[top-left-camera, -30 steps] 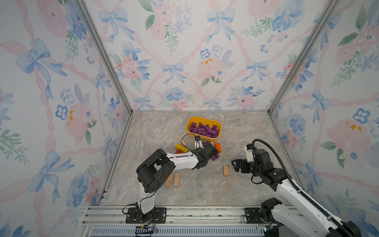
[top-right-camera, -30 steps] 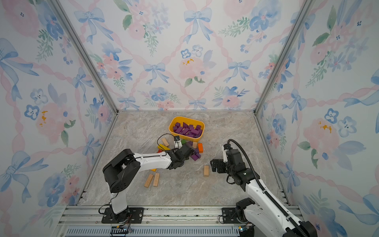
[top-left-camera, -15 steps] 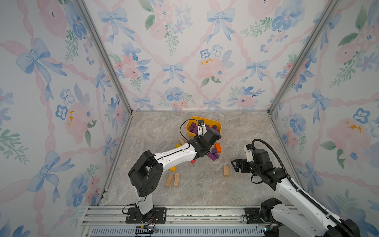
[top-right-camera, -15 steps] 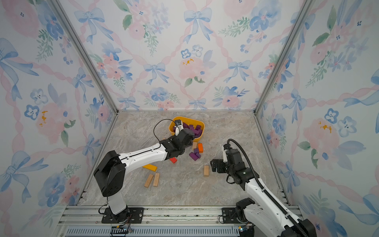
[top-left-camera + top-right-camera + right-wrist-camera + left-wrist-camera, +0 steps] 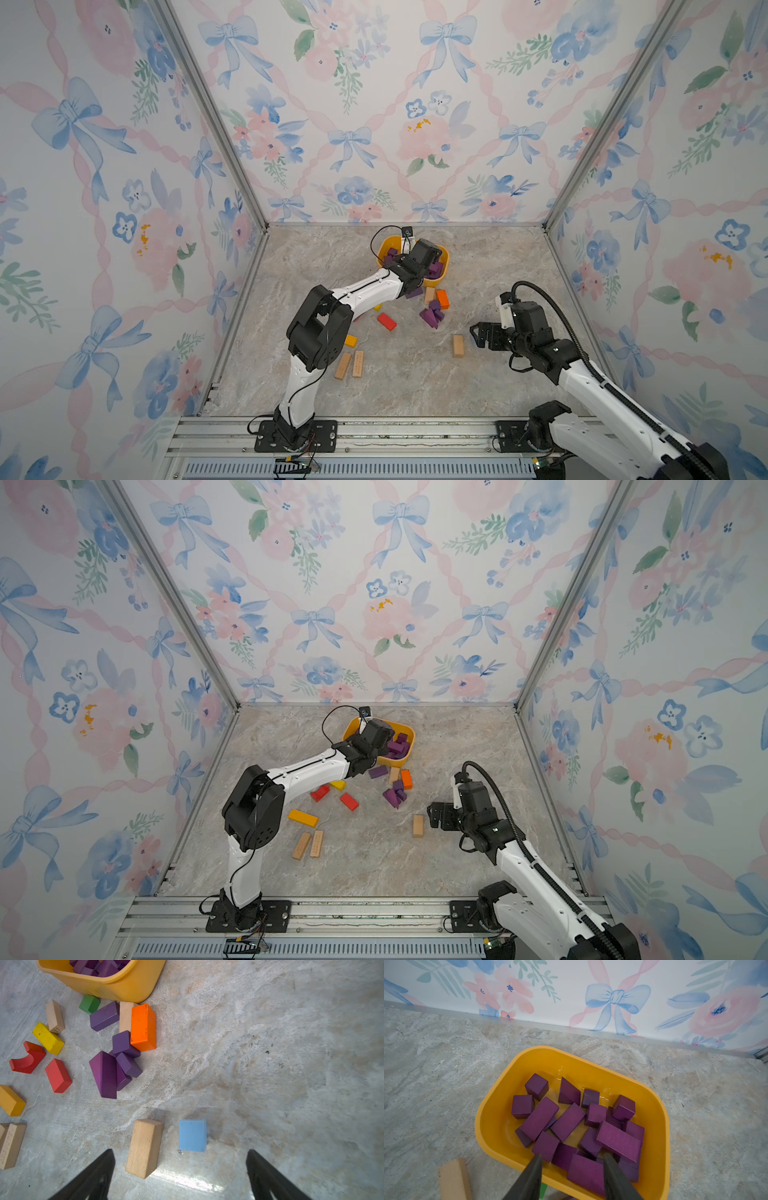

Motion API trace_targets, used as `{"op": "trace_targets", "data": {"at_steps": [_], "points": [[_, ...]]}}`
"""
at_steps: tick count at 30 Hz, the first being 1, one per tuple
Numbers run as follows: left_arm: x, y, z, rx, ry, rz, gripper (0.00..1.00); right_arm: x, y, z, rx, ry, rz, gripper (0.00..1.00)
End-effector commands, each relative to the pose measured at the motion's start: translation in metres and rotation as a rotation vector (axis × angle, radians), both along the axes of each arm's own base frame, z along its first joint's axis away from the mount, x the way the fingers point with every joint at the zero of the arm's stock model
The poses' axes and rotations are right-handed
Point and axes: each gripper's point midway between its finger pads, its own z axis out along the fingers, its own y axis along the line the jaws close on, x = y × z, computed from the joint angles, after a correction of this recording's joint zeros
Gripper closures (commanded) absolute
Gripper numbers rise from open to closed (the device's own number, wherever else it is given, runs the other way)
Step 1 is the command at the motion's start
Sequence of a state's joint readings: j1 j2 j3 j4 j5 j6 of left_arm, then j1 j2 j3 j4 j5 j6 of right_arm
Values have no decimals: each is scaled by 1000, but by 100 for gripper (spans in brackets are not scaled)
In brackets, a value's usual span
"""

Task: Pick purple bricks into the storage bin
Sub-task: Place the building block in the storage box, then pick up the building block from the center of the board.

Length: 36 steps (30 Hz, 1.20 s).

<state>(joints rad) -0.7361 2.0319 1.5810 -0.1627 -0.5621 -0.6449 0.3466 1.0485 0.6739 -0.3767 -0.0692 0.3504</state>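
The yellow storage bin (image 5: pixel 500 1105), lower middle of the left wrist view, is heaped with purple bricks (image 5: pixel 538 1118); a handful more lie loose on the worktop (image 5: pixel 270 1043), upper left of the right wrist view. They look light, rigid and smooth-painted, best pinched across flat parallel faces, not the slope of the wedge (image 5: pixel 104 1074). The left gripper (image 5: pixel 573 1155) hangs part-open over the bin, clamping nothing; the right gripper (image 5: pixel 179 1151) stands wide, empty.

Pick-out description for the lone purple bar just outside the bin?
Find the yellow storage bin by the back wall. At its near wall a purple bar lies flat between a green cube and a tan bar, unlike the heaped purple bricks farther out.
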Motion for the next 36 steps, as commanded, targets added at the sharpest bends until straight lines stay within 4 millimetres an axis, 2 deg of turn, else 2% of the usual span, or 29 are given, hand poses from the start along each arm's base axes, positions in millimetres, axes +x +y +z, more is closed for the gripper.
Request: {"op": "trace_targets", "data": {"at_steps": [1, 3, 5, 7, 9, 16, 23, 24, 30, 36], "points": [[-10, 3, 9, 12, 3, -31, 40, 0, 7, -6, 25, 31, 40, 3], [-23, 4, 13, 29, 4, -61, 27, 1, 13, -6, 39, 41, 63, 3], [-39, 8, 17, 70, -3, -87, 17, 2, 18, -7, 55, 49, 81, 3], [-57, 14, 21, 110, -13, -101, 10, 3, 25, -6, 68, 49, 105, 1], [-79, 21, 21, 135, -18, -113, 5, 6, 34, -5, 69, 44, 134, 3], [-147, 53, 15, 118, -15, -174, 2, 19, 80, -5, 29, 62, 236, 23], [-189, 79, 6, 59, -61, -274, 2, 43, 117, -23, 4, 94, 265, 30], [-197, 85, -5, 64, -55, -293, 2, 47, 121, -26, -3, 101, 265, 32], [-221, 95, -7, -15, -135, -387, 2, 65, 142, -50, -33, 156, 271, 40], [-229, 97, -17, 2, -173, -447, 2, 70, 159, -70, -76, 196, 277, 47]]}}
